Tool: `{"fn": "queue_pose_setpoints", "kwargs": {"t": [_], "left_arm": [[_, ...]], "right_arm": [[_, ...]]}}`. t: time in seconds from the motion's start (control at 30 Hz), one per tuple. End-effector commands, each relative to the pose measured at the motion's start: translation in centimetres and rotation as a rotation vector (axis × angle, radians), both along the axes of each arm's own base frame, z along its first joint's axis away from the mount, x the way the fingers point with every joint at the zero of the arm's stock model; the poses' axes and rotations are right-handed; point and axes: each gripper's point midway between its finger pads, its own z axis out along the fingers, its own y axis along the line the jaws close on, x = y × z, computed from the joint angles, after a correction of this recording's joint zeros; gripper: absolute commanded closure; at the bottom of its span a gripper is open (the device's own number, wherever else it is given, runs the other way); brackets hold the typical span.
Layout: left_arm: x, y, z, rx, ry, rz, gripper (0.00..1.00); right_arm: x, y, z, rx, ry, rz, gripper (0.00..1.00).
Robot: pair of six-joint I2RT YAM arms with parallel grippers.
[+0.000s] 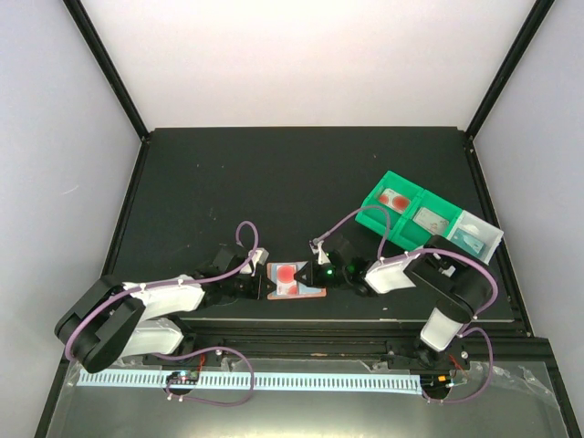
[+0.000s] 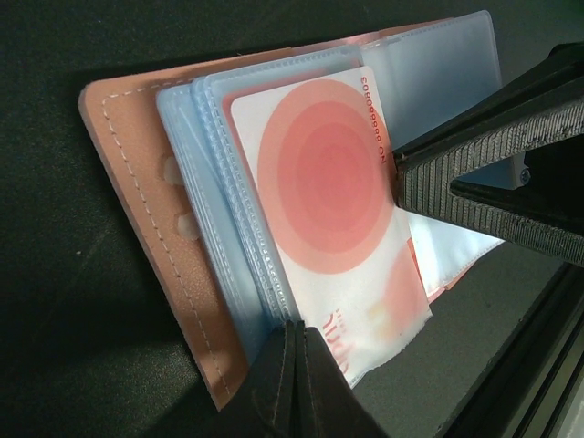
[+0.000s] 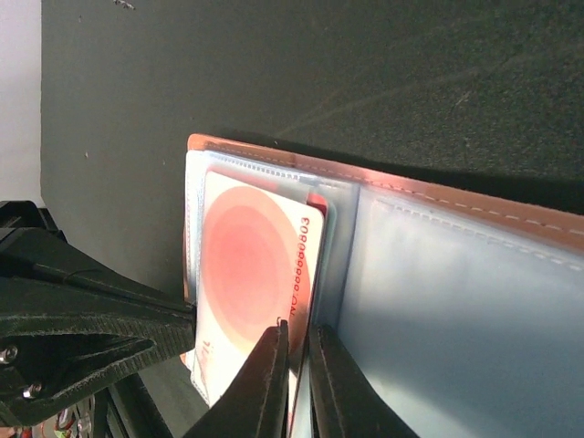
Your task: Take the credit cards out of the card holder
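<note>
The card holder [image 1: 294,280] lies open near the table's front edge, between my two grippers; its terracotta outer face [image 2: 137,182] frames light blue sleeves. A white credit card with a red disc [image 2: 328,182] sticks partway out of a sleeve. My right gripper [image 3: 299,333] reaches in from the right, its jaws nearly together with the card's edge [image 3: 255,265] between them. My left gripper [image 2: 301,333] is shut, and its tips rest against the sleeve edges on the holder's left side. In the left wrist view the right gripper's fingers [image 2: 484,155] show beside the card.
Two green bins [image 1: 406,212] stand at the back right, one holding a card with a red disc [image 1: 396,199]. A clear bin [image 1: 476,233] sits next to them. The table's front rail runs just below the holder.
</note>
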Motion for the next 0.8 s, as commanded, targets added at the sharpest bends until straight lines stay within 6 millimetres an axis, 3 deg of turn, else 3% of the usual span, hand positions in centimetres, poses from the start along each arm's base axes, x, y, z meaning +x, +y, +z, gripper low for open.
{"fn": "queue_pose_setpoints", "kwargs": {"t": [0.0,0.2,0.53,0.77], "left_arm": [[-0.4,0.9,-1.1,0.042,0.024,0.022,0.98],[-0.4,0.9,-1.0,0.041,0.020,0.022,0.98],[-0.3,1.4,-1.2,0.064,0.017,0.043,0.87],[-0.2,1.4,-1.0,0.061,0.010,0.044,0.93]], "right_arm": [[0.1,0.9,0.5,0.033,-0.004,0.017,0.90],[-0.1,1.2,1.2,0.073,-0.017,0.027,0.99],[0.5,-0.7,0.8,0.059,-0.009,-0.038,0.99],[0.7,-1.8,0.6,0.041,-0.016,-0.064,0.99]]}}
